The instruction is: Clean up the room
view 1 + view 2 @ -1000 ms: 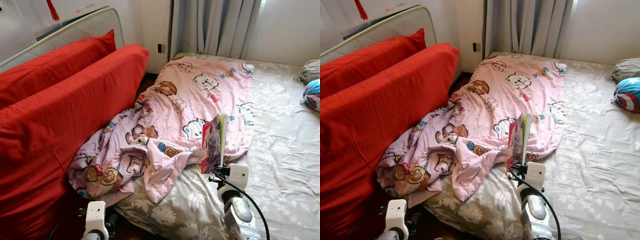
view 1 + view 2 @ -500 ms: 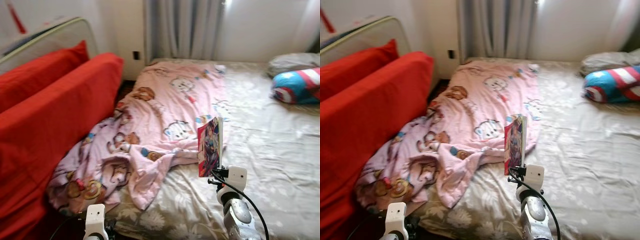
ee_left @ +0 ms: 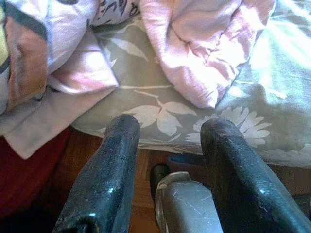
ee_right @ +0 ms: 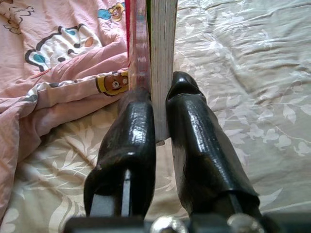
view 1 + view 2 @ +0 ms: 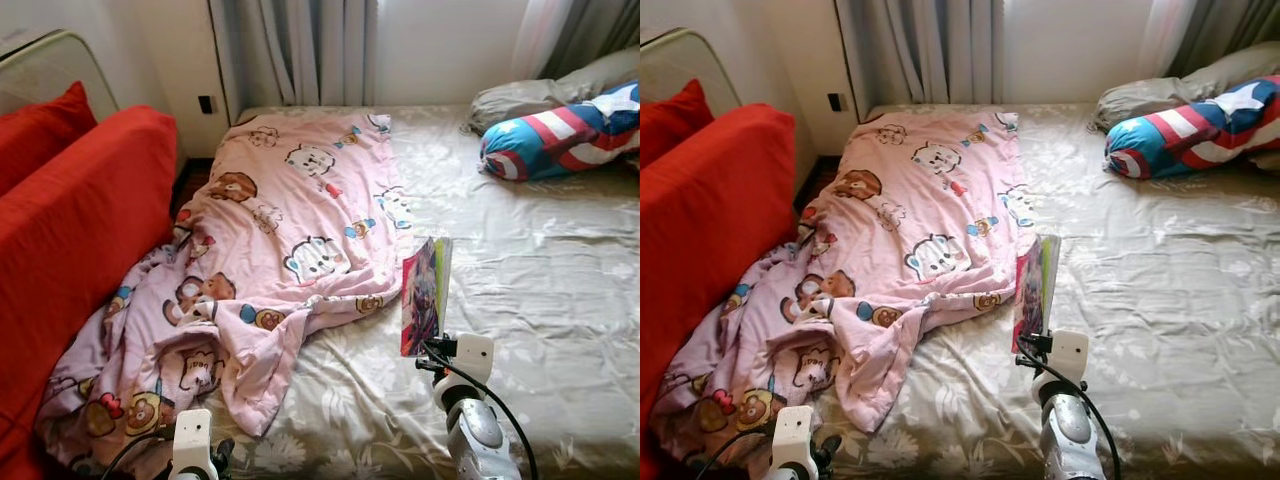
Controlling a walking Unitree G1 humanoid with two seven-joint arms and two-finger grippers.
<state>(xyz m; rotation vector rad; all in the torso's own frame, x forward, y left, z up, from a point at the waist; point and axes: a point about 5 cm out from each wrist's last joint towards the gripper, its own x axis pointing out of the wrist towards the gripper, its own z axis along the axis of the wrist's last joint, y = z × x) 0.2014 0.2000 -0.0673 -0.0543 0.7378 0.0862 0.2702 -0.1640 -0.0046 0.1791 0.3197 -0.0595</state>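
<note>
So there's a pink cartoon-print blanket (image 5: 270, 270) sprawled over the left half of the bed (image 5: 540, 280), bunched up near the foot and spilling off the edge toward a big red cushion (image 5: 70, 250) leaning alongside. Up at the far right, a red, white and blue striped pillow (image 5: 560, 135) lies against a grey pillow (image 5: 540, 95). The sheet is beige-grey with a leaf pattern, grey curtains (image 5: 300, 50) hang behind the bed, and there's a wall socket (image 5: 205, 104) on the wall by the corner.

The right hand (image 4: 160, 104) is clamped on a book (image 5: 425, 295), fingers pinching the bottom edge. The book stands upright above the sheet, just beside the blanket's right edge, long axis vertical, colourful cover facing left.

The left hand (image 3: 167, 131) hangs low at the foot of the bed with its fingers spread apart, holding nothing.
</note>
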